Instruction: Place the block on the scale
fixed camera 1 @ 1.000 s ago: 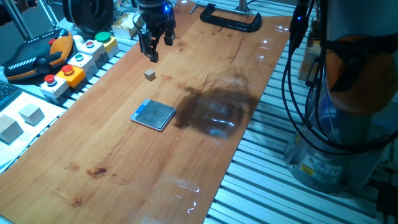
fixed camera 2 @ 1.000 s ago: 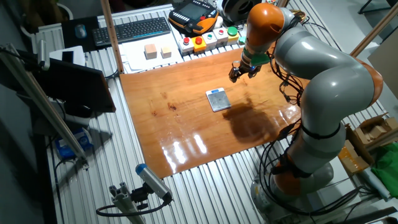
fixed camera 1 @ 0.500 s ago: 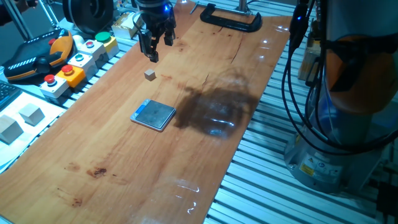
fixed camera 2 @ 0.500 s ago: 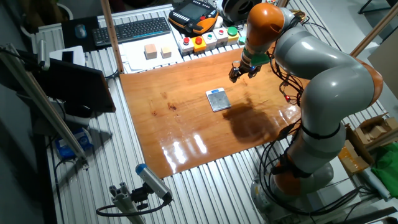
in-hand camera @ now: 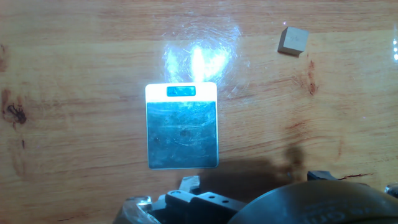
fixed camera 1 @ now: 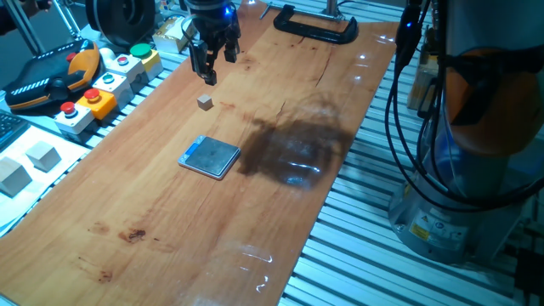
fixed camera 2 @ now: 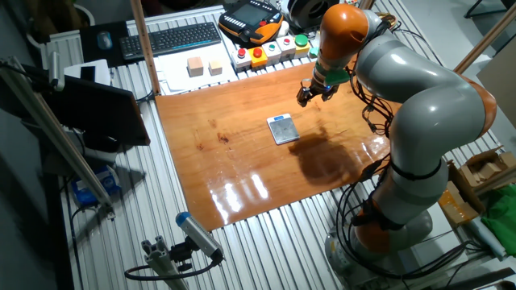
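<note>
The block point(fixed camera 1: 205, 102) is a tiny grey-beige cube lying on the wooden tabletop, apart from everything else. In the hand view the block point(in-hand camera: 292, 40) sits at the top right. The scale point(fixed camera 1: 210, 157) is a flat square plate with a blue-grey top, lying nearer the middle of the table; it shows as well as the scale point(fixed camera 2: 282, 129) and the scale point(in-hand camera: 182, 127). My gripper point(fixed camera 1: 220, 70) hangs above the table just beyond the block, open, with nothing between its fingers. In the other fixed view the gripper point(fixed camera 2: 310, 95) is right of the scale and the block cannot be made out.
A box of coloured push buttons point(fixed camera 1: 102, 85) and an orange-black pendant point(fixed camera 1: 51, 76) line the left table edge. Two larger pale cubes point(fixed camera 1: 25, 166) rest off the board at the left. A black clamp point(fixed camera 1: 314, 27) lies at the far end. The robot base point(fixed camera 1: 459, 170) stands right.
</note>
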`<state>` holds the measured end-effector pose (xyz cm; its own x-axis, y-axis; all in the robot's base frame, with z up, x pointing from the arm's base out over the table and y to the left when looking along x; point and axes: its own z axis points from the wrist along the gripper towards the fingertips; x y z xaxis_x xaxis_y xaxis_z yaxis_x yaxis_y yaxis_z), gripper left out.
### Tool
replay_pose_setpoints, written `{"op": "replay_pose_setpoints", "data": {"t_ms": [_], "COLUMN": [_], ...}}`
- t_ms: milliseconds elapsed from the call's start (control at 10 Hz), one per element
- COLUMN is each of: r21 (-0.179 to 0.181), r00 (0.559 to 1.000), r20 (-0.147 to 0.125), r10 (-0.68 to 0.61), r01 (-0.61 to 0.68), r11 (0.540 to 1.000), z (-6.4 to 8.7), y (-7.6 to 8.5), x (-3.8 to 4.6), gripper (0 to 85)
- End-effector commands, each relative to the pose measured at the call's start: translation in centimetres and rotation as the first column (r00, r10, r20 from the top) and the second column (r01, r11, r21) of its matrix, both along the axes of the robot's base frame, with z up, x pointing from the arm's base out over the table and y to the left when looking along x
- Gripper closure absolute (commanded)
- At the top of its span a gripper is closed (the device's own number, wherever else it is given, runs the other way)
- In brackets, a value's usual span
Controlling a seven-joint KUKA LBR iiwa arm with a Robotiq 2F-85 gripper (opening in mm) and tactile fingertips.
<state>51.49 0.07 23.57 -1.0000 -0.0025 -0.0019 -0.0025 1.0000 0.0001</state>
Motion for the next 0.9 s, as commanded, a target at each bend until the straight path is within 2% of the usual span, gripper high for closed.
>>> {"op": "replay_pose_setpoints", "data": {"t_ms": [0,200,800], "r21": [-0.031,-0.034,-0.034], "r00": [0.999,1.0,0.999], "r20": [0.026,0.018,0.026], "r10": [0.022,0.02,0.02], "r01": [-0.021,-0.019,-0.019], "r11": [0.999,0.999,0.999], "z": [0.0,0.38,0.31], "y": [0.0,0.12,0.11], "x": [0.0,0.05,0.06], "gripper": [84.3,84.3,84.3]}}
